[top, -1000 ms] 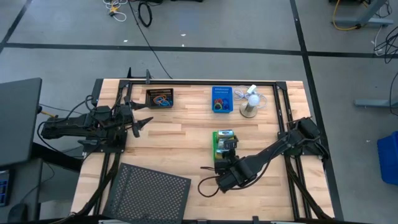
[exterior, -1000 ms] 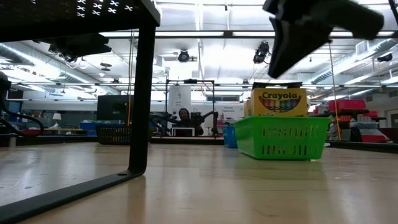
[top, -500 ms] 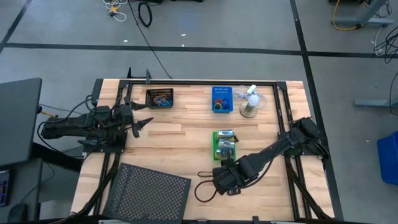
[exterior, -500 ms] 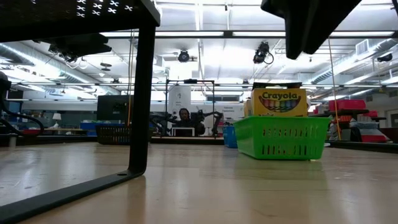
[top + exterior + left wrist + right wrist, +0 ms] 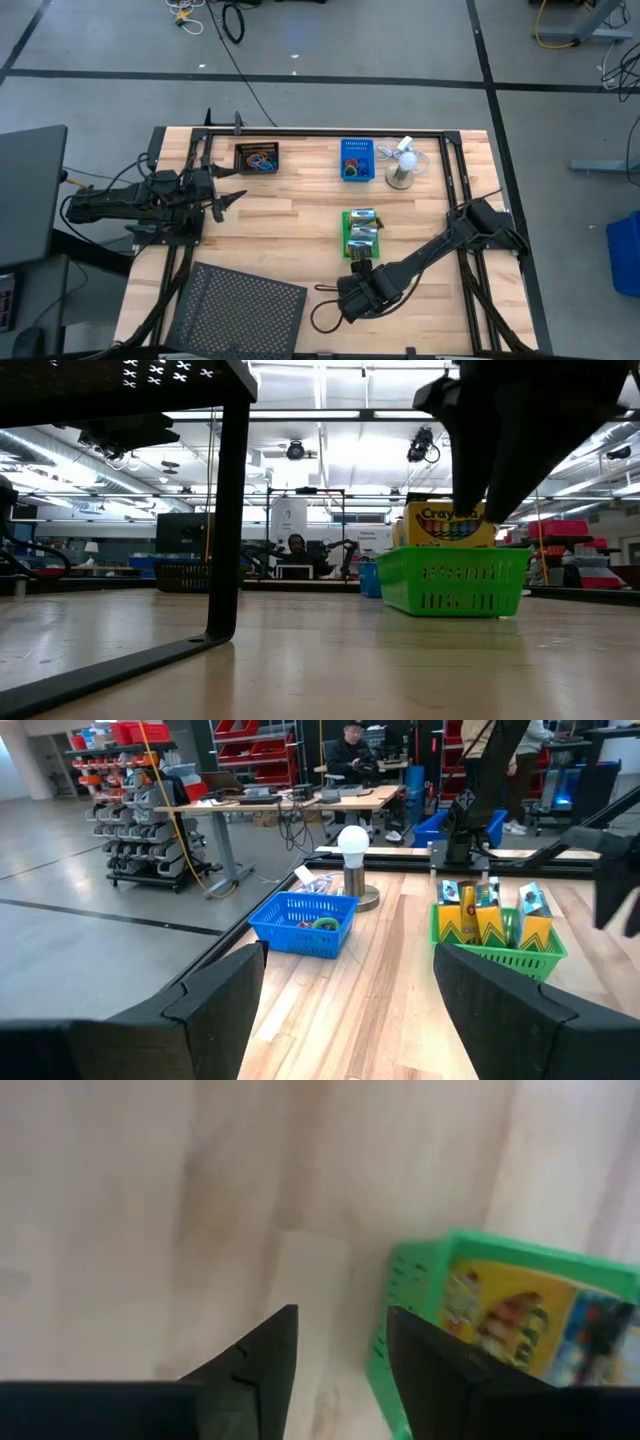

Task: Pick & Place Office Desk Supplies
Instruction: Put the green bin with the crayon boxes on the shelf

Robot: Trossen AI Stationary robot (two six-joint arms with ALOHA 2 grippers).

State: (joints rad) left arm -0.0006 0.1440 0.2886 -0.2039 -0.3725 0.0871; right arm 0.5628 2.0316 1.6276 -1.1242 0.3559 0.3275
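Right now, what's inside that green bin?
The green bin holds a yellow Crayola crayon box and more yellow crayon boxes with blue-white tops, standing upright. Anything beneath them is hidden.

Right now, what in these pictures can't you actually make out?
- Black bin's contents: high view, too small to name.
- Green bin's far side: low view, the right arm blocks part of the crayon box.
- Tabletop beside that bin: right wrist view, blurred.
- Mesh tray: high view, cut off by bottom edge.

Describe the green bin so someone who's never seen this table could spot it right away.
Start at the white lamp by the table's far edge. The blue bin sits beside it; the green bin sits nearer the table's middle. It alone holds yellow crayon boxes, not loose rubber bands.
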